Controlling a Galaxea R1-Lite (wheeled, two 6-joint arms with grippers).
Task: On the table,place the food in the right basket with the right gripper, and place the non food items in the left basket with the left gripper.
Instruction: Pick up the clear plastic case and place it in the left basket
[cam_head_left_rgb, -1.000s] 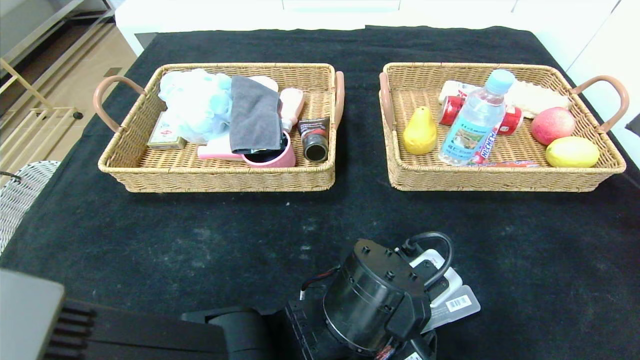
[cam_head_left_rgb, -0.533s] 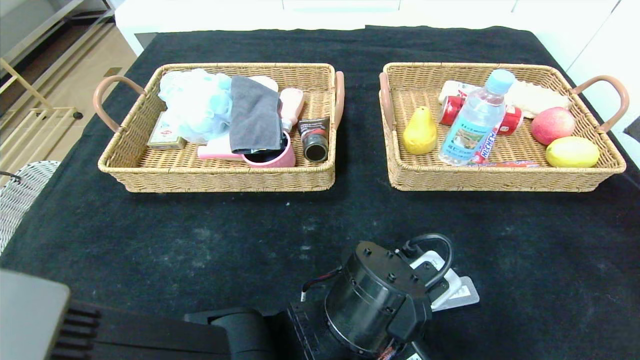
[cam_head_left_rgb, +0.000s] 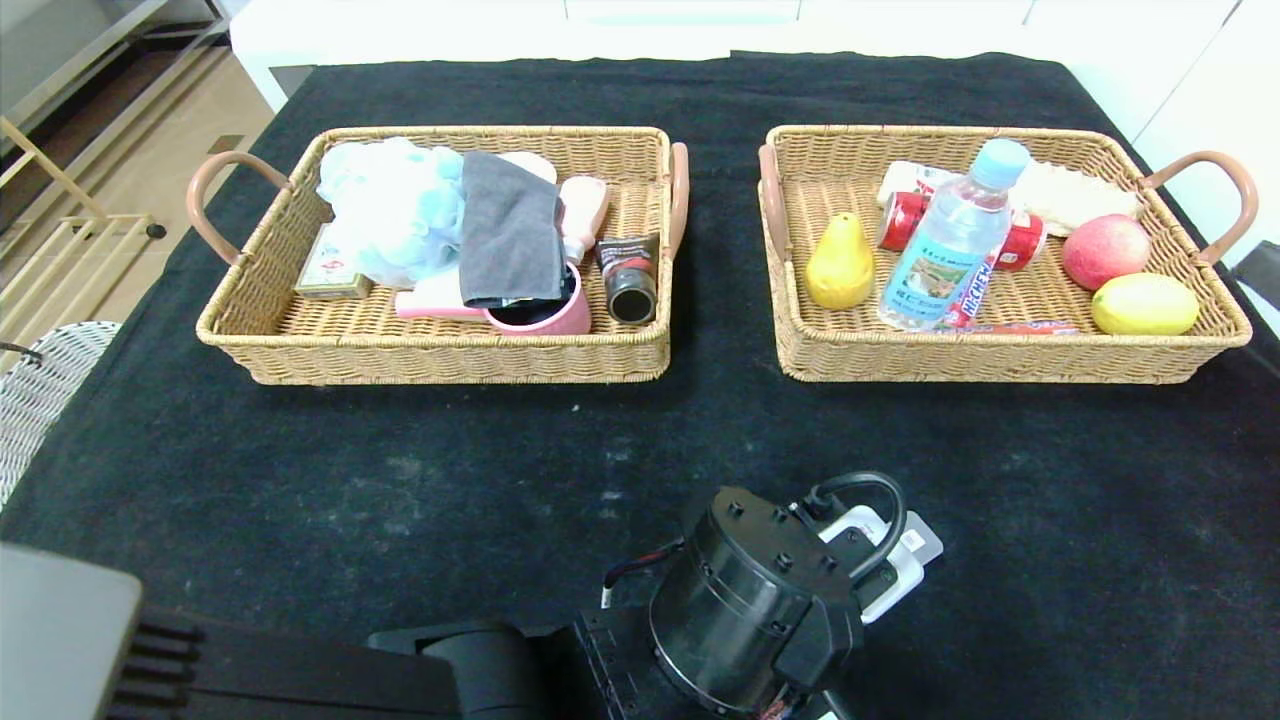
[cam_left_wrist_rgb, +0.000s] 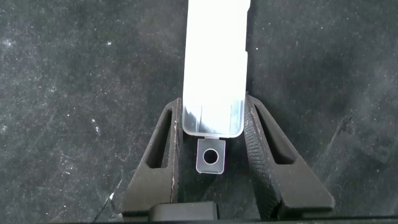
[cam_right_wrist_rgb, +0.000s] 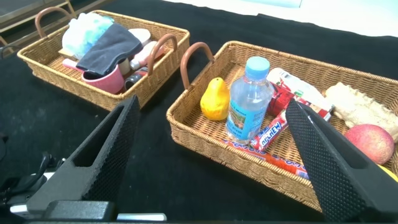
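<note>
Where the head view shows the left claw (cam_head_left_rgb: 905, 560) low over the tabletop (cam_head_left_rgb: 300, 480), near the robot and well short of the left basket (cam_head_left_rgb: 430, 350), the plastic case (cam_head_left_rgb: 900, 555) peeks out beneath it. In the left wrist view, the fingers (cam_left_wrist_rgb: 258, 134) are clenched against both long sides of the case's end. The case appears light, stiff and slippery; a narrow-side grip suits it. In the right wrist view, the right claw (cam_right_wrist_rgb: 211, 155) hangs released near the right basket (cam_right_wrist_rgb: 199, 134).

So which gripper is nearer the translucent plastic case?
Left. The left gripper has its fingers on either side of the translucent plastic case on the table. The right gripper is open, apart from it, facing the baskets.
</note>
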